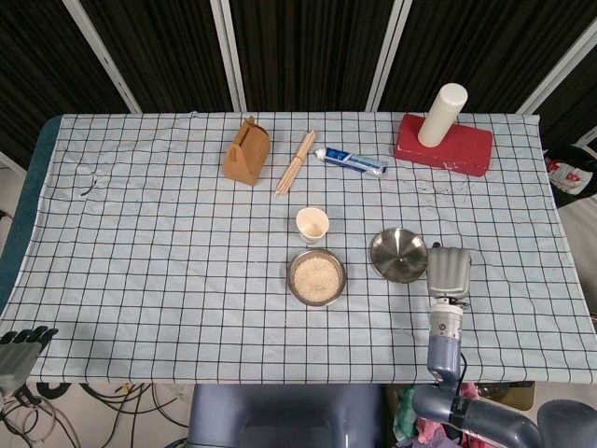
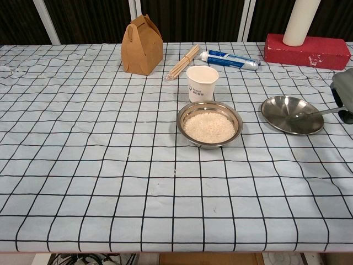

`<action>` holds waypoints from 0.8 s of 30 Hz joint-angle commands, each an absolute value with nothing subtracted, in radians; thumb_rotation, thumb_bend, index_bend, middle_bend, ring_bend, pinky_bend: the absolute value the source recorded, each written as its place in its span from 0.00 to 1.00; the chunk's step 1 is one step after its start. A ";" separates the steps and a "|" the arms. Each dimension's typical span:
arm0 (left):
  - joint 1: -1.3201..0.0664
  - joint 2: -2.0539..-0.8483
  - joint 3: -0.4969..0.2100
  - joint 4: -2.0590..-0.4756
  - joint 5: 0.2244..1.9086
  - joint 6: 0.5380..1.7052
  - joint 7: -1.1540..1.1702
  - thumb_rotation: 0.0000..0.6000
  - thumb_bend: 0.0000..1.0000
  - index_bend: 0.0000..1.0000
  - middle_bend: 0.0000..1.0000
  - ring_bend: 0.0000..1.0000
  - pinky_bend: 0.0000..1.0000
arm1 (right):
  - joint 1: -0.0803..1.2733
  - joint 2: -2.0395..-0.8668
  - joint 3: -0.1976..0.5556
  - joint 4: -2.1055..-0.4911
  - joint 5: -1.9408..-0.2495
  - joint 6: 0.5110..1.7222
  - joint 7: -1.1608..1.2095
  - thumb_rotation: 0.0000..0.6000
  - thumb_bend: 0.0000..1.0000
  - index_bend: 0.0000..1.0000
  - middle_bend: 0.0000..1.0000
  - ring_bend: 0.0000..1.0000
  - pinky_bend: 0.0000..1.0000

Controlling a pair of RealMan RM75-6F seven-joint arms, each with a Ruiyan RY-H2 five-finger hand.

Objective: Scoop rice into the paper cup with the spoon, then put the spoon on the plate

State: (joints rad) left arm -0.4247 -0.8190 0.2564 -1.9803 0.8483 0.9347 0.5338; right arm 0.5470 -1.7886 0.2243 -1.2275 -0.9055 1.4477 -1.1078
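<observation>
A white paper cup (image 2: 202,83) stands just behind a steel bowl of rice (image 2: 209,125). To their right sits a round steel plate (image 2: 282,107). The spoon (image 2: 321,111) has its bowl end lying inside the plate, and its handle runs right to my right hand (image 2: 344,95), which holds it at the frame edge. From the head view, the right hand (image 1: 449,270) sits just right of the plate (image 1: 397,254) and hides the spoon; the cup (image 1: 312,224) and rice bowl (image 1: 316,277) lie to its left. My left hand (image 1: 22,342) hangs off the table's front left corner, holding nothing.
Along the back stand a brown paper box (image 2: 142,45), a bundle of wooden sticks (image 2: 182,62), a toothpaste tube (image 2: 230,59) and a red block (image 2: 308,51) carrying a white cylinder (image 2: 300,21). A checked cloth (image 2: 99,165) covers the table.
</observation>
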 commanded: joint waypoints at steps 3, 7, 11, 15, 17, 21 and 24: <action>-0.424 -0.818 0.256 -1.979 0.850 0.934 0.530 1.00 0.08 0.00 0.00 0.00 0.00 | 0.542 -1.798 0.221 -1.232 -0.908 1.451 -1.110 1.00 0.30 0.26 1.00 1.00 1.00; -0.424 -0.818 0.256 -1.979 0.852 0.934 0.528 1.00 0.08 0.00 0.00 0.00 0.00 | 0.536 -1.798 0.220 -1.248 -0.911 1.460 -1.111 1.00 0.27 0.14 1.00 1.00 1.00; -0.423 -0.817 0.255 -1.978 0.853 0.935 0.525 1.00 0.08 0.00 0.00 0.00 0.00 | 0.521 -1.780 0.218 -1.285 -0.920 1.475 -1.104 1.00 0.26 0.13 1.00 1.00 1.00; -0.422 -0.816 0.255 -1.978 0.857 0.936 0.524 1.00 0.08 0.00 0.00 0.00 0.00 | 0.492 -1.729 0.202 -1.356 -0.954 1.504 -1.068 1.00 0.26 0.12 0.93 0.98 0.94; -0.420 -0.817 0.255 -1.977 0.861 0.939 0.524 1.00 0.08 0.00 0.00 0.00 0.00 | 0.466 -1.679 0.179 -1.405 -0.990 1.525 -1.036 1.00 0.26 0.10 0.80 0.89 0.80; -0.415 -0.821 0.254 -1.973 0.871 0.950 0.525 1.00 0.08 0.00 0.00 0.00 0.00 | 0.390 -1.544 0.119 -1.509 -1.081 1.587 -0.935 1.00 0.26 0.01 0.46 0.58 0.47; -0.410 -0.825 0.254 -1.970 0.874 0.958 0.527 1.00 0.08 0.00 0.00 0.00 0.00 | 0.331 -1.455 0.077 -1.575 -1.127 1.609 -0.831 1.00 0.23 0.00 0.14 0.24 0.26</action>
